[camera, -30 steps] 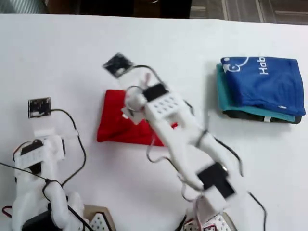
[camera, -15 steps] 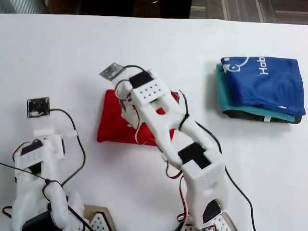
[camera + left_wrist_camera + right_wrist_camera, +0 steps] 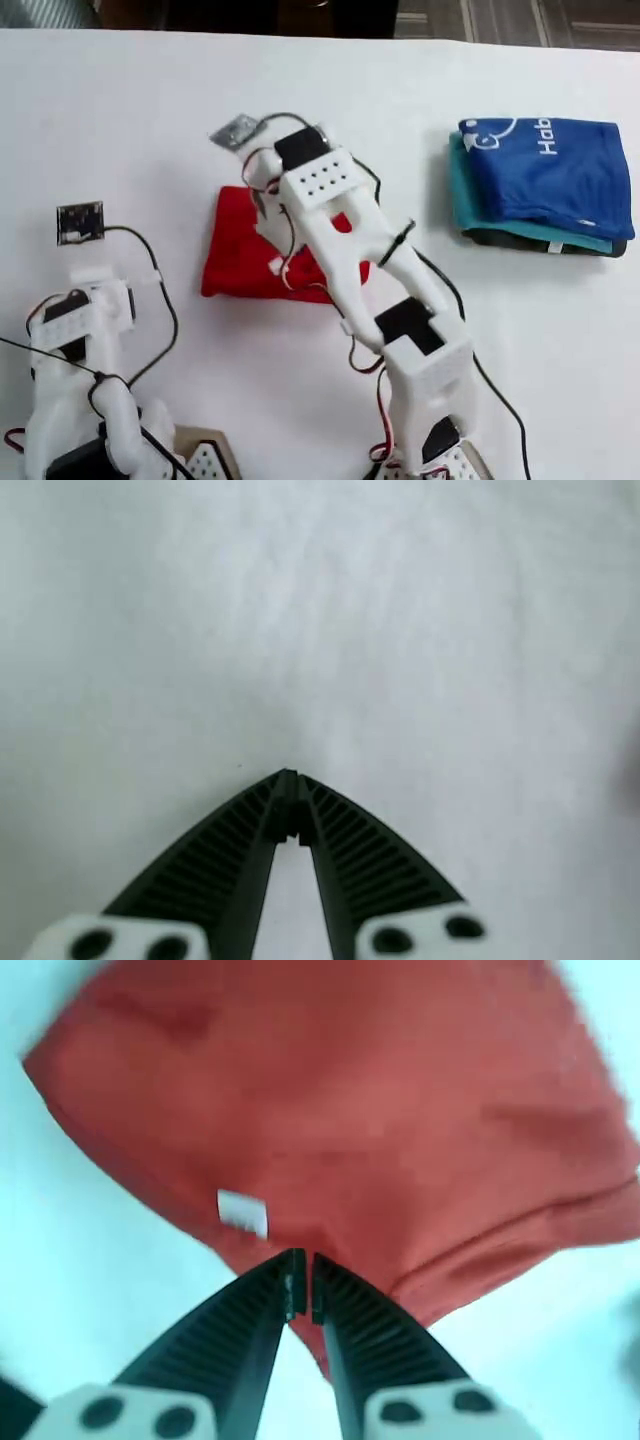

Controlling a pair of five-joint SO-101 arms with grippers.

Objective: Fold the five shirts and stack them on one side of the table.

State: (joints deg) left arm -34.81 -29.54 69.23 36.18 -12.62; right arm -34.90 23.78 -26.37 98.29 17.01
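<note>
Right gripper (image 3: 300, 1285): mine, jaws closed, nothing visibly pinched, tips over edge of red shirt (image 3: 235, 260).
Red shirt: folded, flat, well apart from stack (image 3: 540, 180).
Handling, judged: soft, light, floppy; pinch thick folded edge.
Left gripper (image 3: 290, 810): closed, farther from stack.

In the high view the right arm (image 3: 340, 235) lies across the red shirt (image 3: 235, 265) and hides its middle and the side toward the stack. There the teal shirt (image 3: 462, 200) shows just its edges under the blue shirt (image 3: 550, 170), and a dark layer (image 3: 500, 238) beneath is a thin strip. In the right wrist view the red cloth is blurred and runs past the picture's edges.
</note>
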